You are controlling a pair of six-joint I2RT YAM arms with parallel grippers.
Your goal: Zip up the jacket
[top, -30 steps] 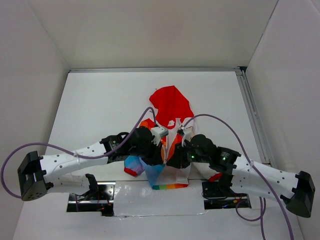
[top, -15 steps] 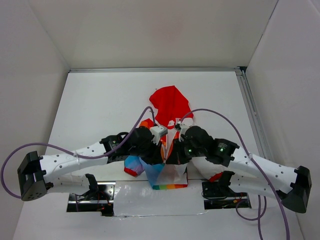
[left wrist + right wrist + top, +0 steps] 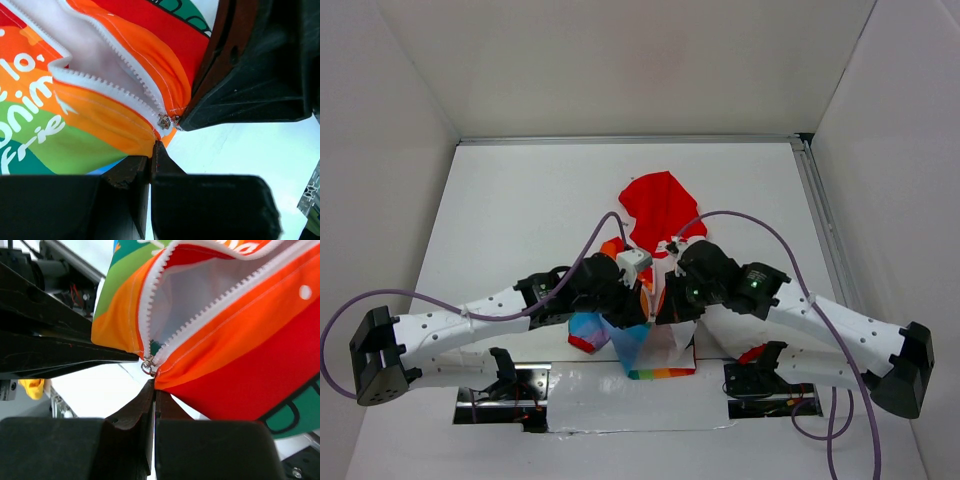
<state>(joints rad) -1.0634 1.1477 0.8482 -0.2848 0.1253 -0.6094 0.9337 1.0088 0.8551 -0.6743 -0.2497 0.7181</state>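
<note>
The jacket lies in the middle of the desk, hood toward the far edge. My left gripper and right gripper look pinched shut on its bottom edge. The slider sits low, so I think almost all the zipping is left.

Left hand pinches jacket at orange edge; zipper slider just above, teeth unmeshed.
</note>
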